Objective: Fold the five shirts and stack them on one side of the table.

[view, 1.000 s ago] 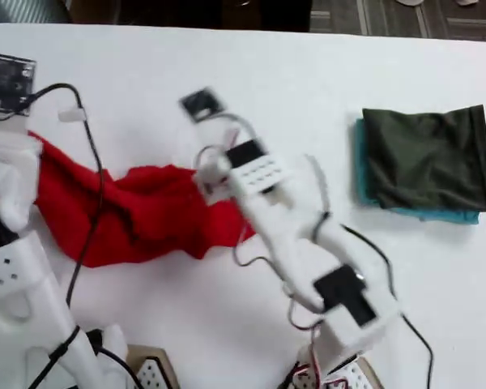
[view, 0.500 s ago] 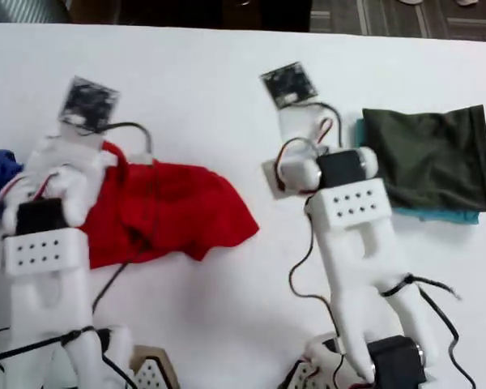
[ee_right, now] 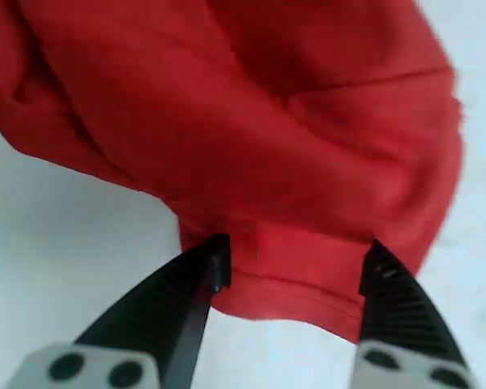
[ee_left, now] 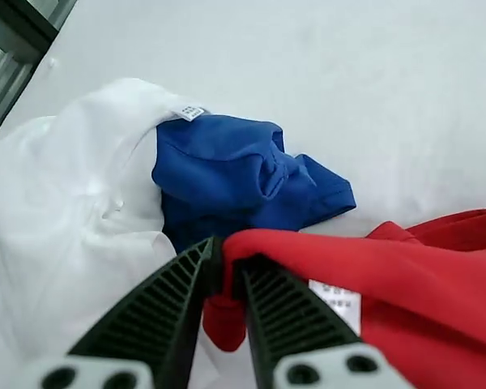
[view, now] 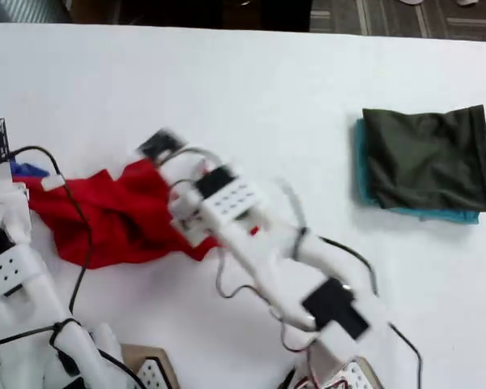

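A crumpled red shirt (view: 105, 219) lies at the left of the white table (view: 267, 81). My left gripper (ee_left: 227, 251) is shut on a folded edge of the red shirt (ee_left: 421, 275), just in front of a blue shirt (ee_left: 235, 174) and a white shirt (ee_left: 65, 219). My right gripper (ee_right: 296, 259) is open, its fingers straddling the hem of the red shirt (ee_right: 227, 121). In the high view the right arm (view: 227, 203) stretches across to the shirt's right part. A folded dark green shirt (view: 429, 158) rests on a folded teal shirt (view: 361, 174) at the right.
The blue shirt (view: 28, 170) peeks out at the table's left edge beside the left arm (view: 8, 267). Cables trail over the red cloth. Both arm bases stand at the near edge. Bare tabletop stretches across the back and middle.
The right arm has swung from beside the folded stack back left onto the red shirt. The left arm has pulled toward the left edge, and the red shirt shifted left with it.
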Available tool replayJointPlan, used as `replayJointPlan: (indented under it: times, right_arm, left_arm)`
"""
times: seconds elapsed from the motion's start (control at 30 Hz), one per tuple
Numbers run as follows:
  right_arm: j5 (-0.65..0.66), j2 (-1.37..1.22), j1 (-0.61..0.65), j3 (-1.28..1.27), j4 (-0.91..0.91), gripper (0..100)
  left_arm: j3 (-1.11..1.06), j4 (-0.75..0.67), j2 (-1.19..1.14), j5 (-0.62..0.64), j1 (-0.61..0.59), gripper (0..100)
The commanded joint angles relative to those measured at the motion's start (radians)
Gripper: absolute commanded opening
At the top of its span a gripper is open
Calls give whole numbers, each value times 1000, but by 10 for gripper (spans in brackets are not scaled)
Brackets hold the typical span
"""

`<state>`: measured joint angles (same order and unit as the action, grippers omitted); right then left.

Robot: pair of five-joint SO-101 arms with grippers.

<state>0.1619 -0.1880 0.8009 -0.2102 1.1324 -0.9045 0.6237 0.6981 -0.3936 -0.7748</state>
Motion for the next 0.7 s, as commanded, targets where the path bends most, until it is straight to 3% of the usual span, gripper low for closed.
replayJointPlan:
  times: [0.0, 0.2, 0.37, 0.67]
  right_arm:
    - [6, -96, 30, 77, -47, 259]
    - [9, -249, -54, 160, -130, 231]
    - [3, -263, -186, 229, -124, 9]
    - [8, 8, -300, 210, -10, 22]
  left_arm:
    - [7, -23, 18, 9, -11, 26]
    - [8, -21, 20, 11, -9, 26]
    - [5, -21, 20, 11, 2, 26]
    - [8, 21, 20, 9, 210, 26]
